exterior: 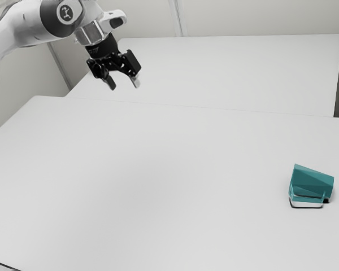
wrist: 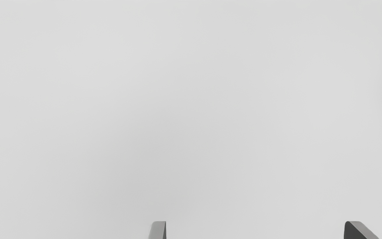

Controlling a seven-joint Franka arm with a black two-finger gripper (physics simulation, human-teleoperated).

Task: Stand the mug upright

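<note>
White table (exterior: pixel 158 180), pale wall (exterior: pixel 260 17) behind

The mug (exterior: pixel 312 183) lay on its side on the surface (exterior: pixel 158 169), toward the exterior view's right. The arm (exterior: pixel 22 28) reached in from that view's upper left, its end over the surface, well apart from the mug. Behind the surface was a flat panel (exterior: pixel 231 73), and behind that a wall (exterior: pixel 260 17).

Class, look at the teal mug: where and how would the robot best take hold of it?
Probably around the middle of the mug's body, coming from above with one finger on each long side. The mug lies on its side, so its body runs along the table; what looks like the handle sits low, probably harder to grip.
</note>
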